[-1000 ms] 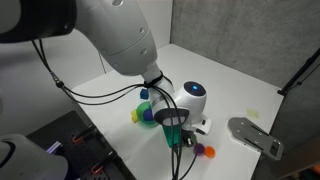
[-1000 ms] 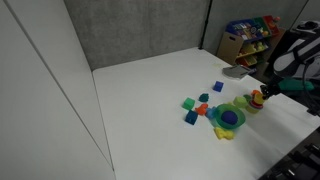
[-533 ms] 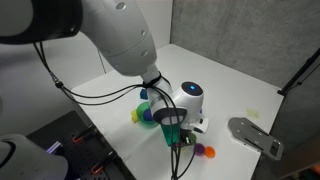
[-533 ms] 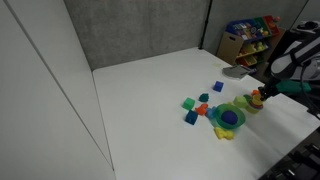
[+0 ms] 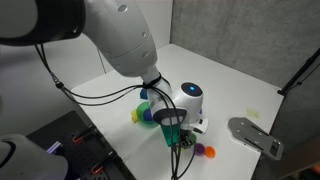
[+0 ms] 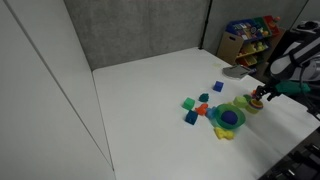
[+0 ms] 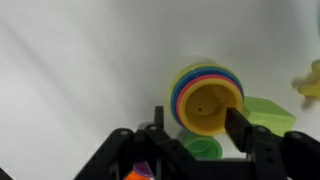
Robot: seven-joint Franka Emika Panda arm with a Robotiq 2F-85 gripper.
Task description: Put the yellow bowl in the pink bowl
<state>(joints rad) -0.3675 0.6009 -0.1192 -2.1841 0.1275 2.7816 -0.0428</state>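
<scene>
Black two-fingered Robotiq gripper (image 7: pixel 197 122), as the wrist camera shows it: stands with jaws spread wide and clamps nothing. Fills the 6 o'clock edge of that view, with one finger (image 7: pixel 158 128) at 8 o'clock of the target and its twin at 4 o'clock.

Dead ahead at 12 o'clock from the midpoint of the fingertips, shading toward 1 o'clock: small round bright-yellow plastic bowl (image 7: pixel 208 103), near edge already between the two fingers. Overlaps the 4 o'clock finger in the picture and leaves a sliver of white beside the 8 o'clock one. Cannot tell whether either pad touches. Round, so no long axis to line up with, and only one arm to do the work.

Hugging the yellow rim at 9 o'clock: nested coloured bands, a pink-red one among them. Probably the rim of the small round pink-red plastic bowl (image 7: pixel 177 98), with yellow seated inside it already. Too blurred to call for certain.

Just beside the stack at 3 to 4 o'clock: yellow-green block (image 7: pixel 268 115). At 6 o'clock, low between the fingers: green round piece (image 7: pixel 205 148). Beneath everything: white tabletop (image 7: pixel 70 70).
</scene>
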